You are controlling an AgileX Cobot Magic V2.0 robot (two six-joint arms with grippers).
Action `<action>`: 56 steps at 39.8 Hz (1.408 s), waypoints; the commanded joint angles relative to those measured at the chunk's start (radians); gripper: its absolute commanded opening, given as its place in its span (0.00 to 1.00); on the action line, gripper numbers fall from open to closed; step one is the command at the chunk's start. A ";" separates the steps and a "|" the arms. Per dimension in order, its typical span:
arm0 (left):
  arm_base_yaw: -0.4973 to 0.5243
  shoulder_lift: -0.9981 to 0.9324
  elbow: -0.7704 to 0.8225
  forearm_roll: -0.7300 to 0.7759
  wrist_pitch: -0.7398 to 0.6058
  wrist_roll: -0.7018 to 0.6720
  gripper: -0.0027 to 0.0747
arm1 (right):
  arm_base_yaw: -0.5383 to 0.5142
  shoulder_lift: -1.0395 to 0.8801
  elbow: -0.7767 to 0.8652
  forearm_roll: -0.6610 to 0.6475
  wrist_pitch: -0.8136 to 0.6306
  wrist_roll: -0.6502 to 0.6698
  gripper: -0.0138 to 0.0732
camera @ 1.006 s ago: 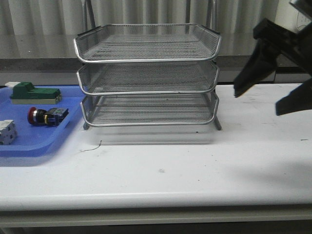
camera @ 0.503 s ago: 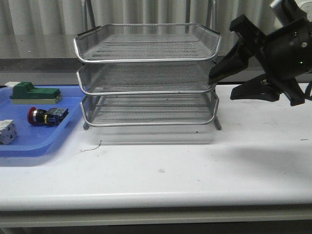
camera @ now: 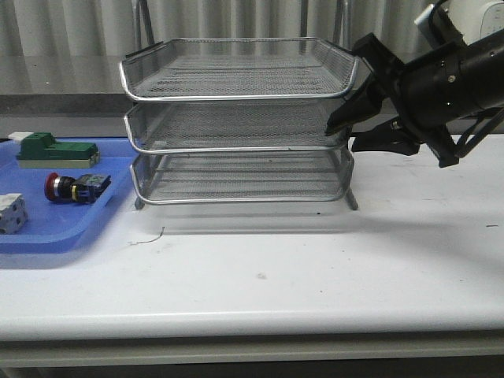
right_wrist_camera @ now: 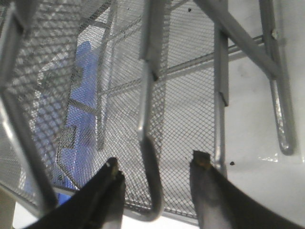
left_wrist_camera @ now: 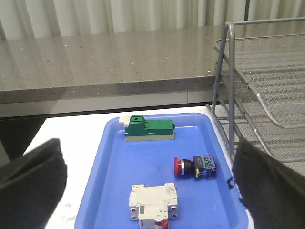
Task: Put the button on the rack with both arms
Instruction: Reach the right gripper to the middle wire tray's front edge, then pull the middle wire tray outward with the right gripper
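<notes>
The red button (camera: pixel 75 187) lies on its side in the blue tray (camera: pixel 55 228), left of the silver wire-mesh rack (camera: pixel 240 118). In the left wrist view the button (left_wrist_camera: pixel 194 167) sits between my left gripper's spread black fingers (left_wrist_camera: pixel 28 186); the left gripper (left_wrist_camera: pixel 147 191) is open and above the tray. My right gripper (camera: pixel 340 132) is open at the rack's right front corner, level with the middle tier. In the right wrist view its fingers (right_wrist_camera: pixel 114 183) straddle the chrome rim (right_wrist_camera: pixel 151 186) of a tier without closing on it.
A green-and-beige block (camera: pixel 57 151) and a white blocky part (camera: pixel 11 213) lie in the blue tray near the button. A grey counter (camera: pixel 63 79) runs behind the white table (camera: pixel 260 276). The rack's upright posts (left_wrist_camera: pixel 230 86) stand beside the tray.
My right arm has swung left from the table's right side to the rack's right front corner, its open fingers now around the middle tier's rim. Button and tray have not moved.
</notes>
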 commanded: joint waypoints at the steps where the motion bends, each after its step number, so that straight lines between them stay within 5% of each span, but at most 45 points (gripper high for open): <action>1: 0.003 0.011 -0.036 -0.008 -0.080 -0.012 0.90 | -0.002 -0.032 -0.033 0.060 0.050 -0.018 0.48; 20: 0.003 0.011 -0.036 -0.008 -0.080 -0.012 0.90 | -0.002 -0.030 -0.036 0.060 0.087 -0.018 0.19; 37: 0.003 0.011 -0.036 -0.008 -0.080 -0.012 0.90 | -0.002 -0.036 -0.031 0.013 0.113 -0.018 0.18; 56: 0.003 0.011 -0.036 -0.008 -0.080 -0.012 0.90 | -0.002 -0.127 0.164 0.013 0.158 -0.108 0.18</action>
